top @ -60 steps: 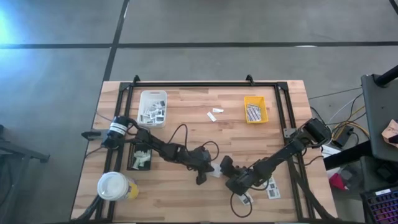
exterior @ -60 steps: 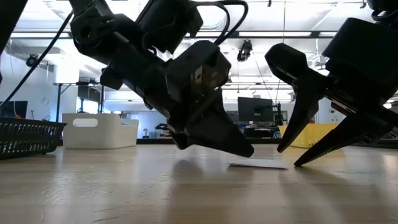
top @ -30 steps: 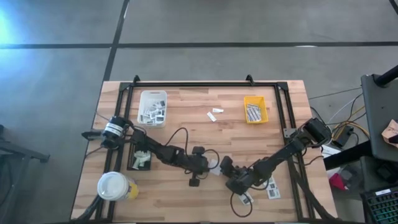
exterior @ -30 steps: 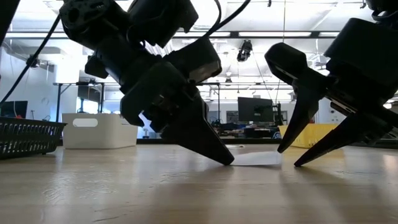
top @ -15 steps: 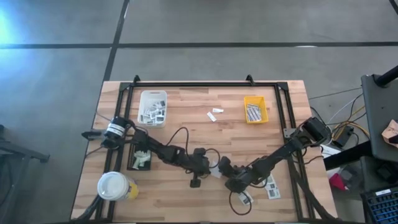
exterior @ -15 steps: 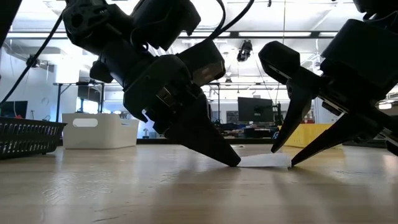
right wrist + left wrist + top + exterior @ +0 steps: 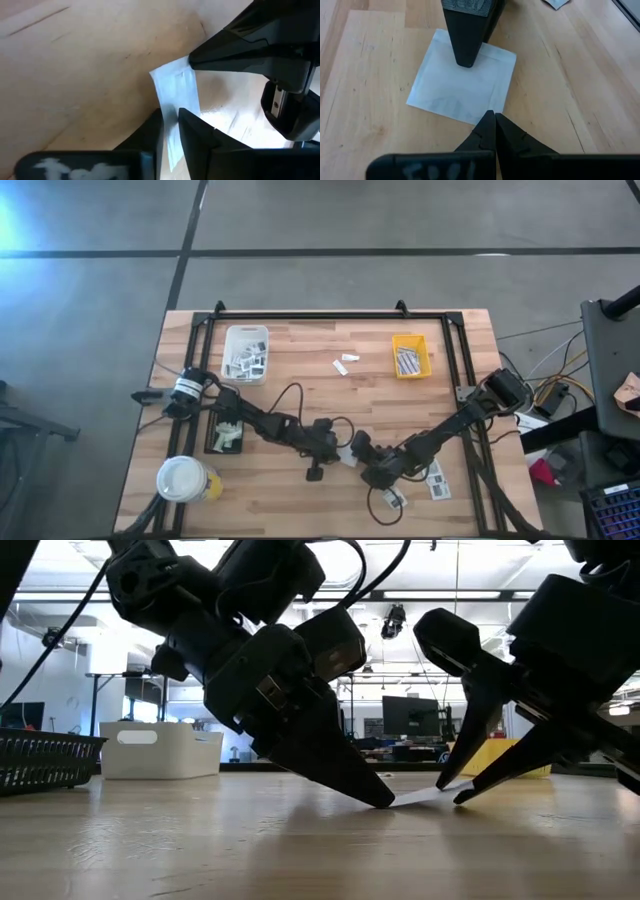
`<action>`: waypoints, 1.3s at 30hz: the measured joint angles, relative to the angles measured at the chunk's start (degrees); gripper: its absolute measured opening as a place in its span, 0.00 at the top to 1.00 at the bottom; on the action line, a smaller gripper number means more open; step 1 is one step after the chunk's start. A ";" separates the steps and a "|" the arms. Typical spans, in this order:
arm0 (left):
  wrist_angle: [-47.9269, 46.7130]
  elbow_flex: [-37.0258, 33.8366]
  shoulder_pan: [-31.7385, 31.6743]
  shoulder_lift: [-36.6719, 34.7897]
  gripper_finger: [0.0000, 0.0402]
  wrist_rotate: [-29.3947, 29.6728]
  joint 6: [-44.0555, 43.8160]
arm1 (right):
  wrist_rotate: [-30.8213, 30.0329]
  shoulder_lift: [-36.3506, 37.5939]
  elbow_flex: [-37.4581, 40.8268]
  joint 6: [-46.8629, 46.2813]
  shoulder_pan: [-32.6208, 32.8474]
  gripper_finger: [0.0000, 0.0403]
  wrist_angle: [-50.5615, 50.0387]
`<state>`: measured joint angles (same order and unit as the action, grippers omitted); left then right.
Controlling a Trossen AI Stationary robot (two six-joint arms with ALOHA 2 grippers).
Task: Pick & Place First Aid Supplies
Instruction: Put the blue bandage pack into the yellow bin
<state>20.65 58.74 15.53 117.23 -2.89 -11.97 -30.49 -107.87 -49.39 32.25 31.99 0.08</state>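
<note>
Right claw [image 7: 170, 125] pinches one raised edge of a flat white packet [image 7: 462, 85] at mid-desk [image 7: 300, 380], while the left claw [image 7: 492, 120], pressed together, pins the opposite edge down. Pick-up is in hand; next, seemingly, the left tip must release before lifting toward a tray.

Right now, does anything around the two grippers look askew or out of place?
Yes. The white packet at mid-table isn't flat: the shut left gripper pins one edge to the table while the right gripper pinches the other side, tilting it up.
</note>
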 joint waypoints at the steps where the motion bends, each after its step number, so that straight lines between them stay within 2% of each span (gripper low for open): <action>1: 0.29 0.00 0.00 0.00 1.00 0.01 0.00 | -0.12 0.00 0.00 -0.19 0.04 0.87 0.00; 8: -0.37 -0.03 -0.04 -1.74 1.00 0.43 1.86 | -1.92 0.00 0.00 -0.35 1.83 0.97 0.17; 13: -4.17 -0.17 0.01 -4.73 1.00 2.68 3.97 | -8.21 0.27 0.00 -0.58 3.45 0.98 0.19; 16: -6.83 -0.13 0.07 -6.91 1.00 4.77 4.48 | -9.77 0.84 0.07 -1.91 3.86 0.98 -0.09; 24: -10.58 -0.07 0.18 -10.13 1.00 6.52 6.13 | -10.42 1.66 0.14 -9.62 3.80 0.98 -0.15; 33: -19.20 -0.07 2.28 -13.58 1.00 15.27 7.21 | -11.56 5.80 0.02 -17.39 3.85 0.98 -3.35; 39: -20.30 -0.07 3.90 -15.73 1.00 18.74 7.79 | -11.73 11.26 0.00 -20.89 3.85 0.98 -8.14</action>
<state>0.35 58.67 19.43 101.50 15.85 -4.17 -42.22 -96.61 -49.38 11.36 35.83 -8.07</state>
